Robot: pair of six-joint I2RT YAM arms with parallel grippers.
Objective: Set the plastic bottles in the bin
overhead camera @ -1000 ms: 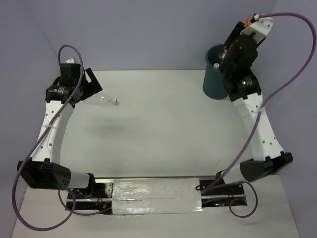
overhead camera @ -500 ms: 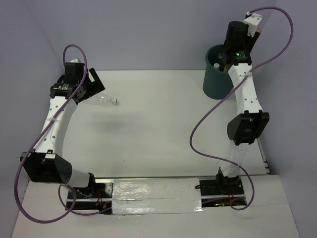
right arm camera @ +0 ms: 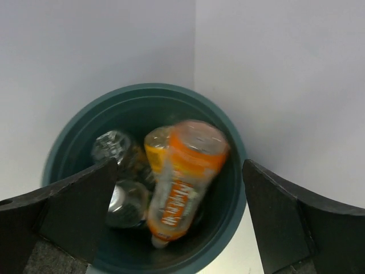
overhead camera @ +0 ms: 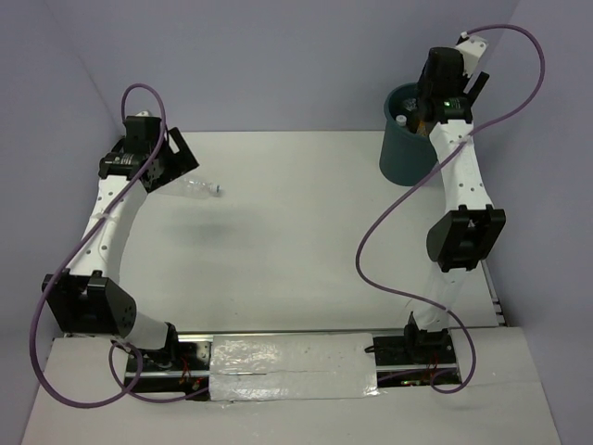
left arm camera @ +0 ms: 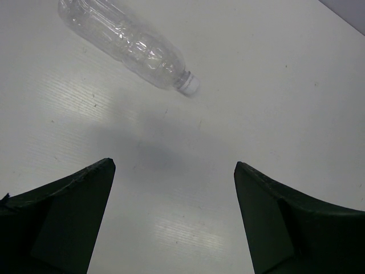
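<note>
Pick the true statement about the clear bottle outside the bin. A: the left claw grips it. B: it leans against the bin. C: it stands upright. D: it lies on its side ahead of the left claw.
D: the clear bottle lies flat on the table, beyond the open left claw.

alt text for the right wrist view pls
A blurred orange labelled bottle is in the mouth of the dark teal bin, seen from above, with other bottles lying beneath it. The right tool is open and empty, its dark fingers at the lower corners.
</note>
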